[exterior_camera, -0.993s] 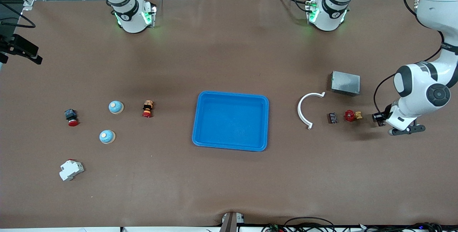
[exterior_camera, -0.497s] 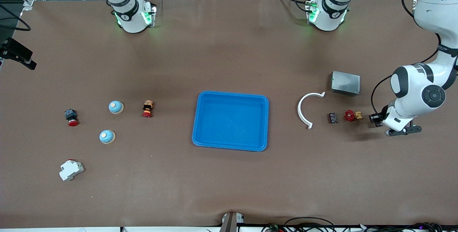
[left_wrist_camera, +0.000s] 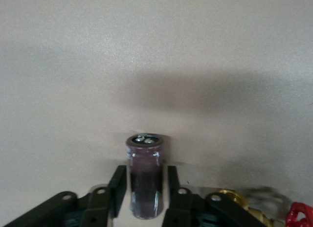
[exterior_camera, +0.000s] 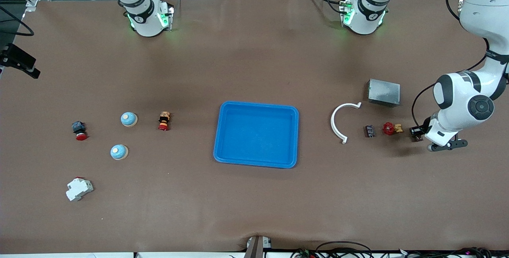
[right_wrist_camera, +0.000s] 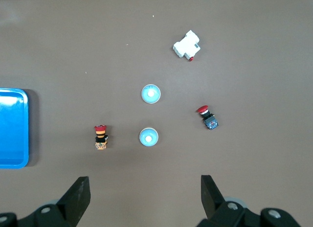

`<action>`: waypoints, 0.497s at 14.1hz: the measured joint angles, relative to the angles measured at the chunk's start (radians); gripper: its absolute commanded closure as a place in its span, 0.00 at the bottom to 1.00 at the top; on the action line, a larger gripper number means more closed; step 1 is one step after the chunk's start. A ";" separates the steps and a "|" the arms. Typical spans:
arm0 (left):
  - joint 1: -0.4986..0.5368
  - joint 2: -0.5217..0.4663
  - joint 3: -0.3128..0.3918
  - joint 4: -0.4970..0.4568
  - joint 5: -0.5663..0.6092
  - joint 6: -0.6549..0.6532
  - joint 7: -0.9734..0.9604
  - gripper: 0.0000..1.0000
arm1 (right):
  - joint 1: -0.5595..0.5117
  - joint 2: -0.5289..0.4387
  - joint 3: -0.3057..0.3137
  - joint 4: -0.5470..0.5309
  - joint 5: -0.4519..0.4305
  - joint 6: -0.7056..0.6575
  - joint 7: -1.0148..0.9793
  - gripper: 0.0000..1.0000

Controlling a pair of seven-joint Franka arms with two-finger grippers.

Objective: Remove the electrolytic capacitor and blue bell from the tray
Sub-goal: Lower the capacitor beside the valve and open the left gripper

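Brown tabletop carries the electrolytic capacitor (left_wrist_camera: 145, 175) on its side at the left arm's end, well apart from the empty tray (exterior_camera: 256, 134) — its long axis level between the left end effector (left_wrist_camera: 145, 188), whose fingers flank it, barely parted. Right end effector (right_wrist_camera: 144, 195) waits high, spread wide.

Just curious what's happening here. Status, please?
Left gripper down at capacitor, which lies on table. Right gripper open, over bells. Tray empty. Nothing in the way.
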 measured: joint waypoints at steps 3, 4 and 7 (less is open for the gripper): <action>0.000 0.000 0.000 0.000 0.000 0.001 -0.008 0.12 | -0.028 0.000 -0.001 -0.004 0.052 -0.017 0.003 0.00; 0.000 0.000 0.000 0.000 0.000 0.001 -0.009 0.01 | -0.038 0.000 -0.001 -0.005 0.060 -0.019 0.003 0.00; 0.000 0.000 0.000 0.000 0.000 0.001 -0.009 0.00 | -0.044 0.000 0.000 -0.007 0.069 -0.026 0.003 0.00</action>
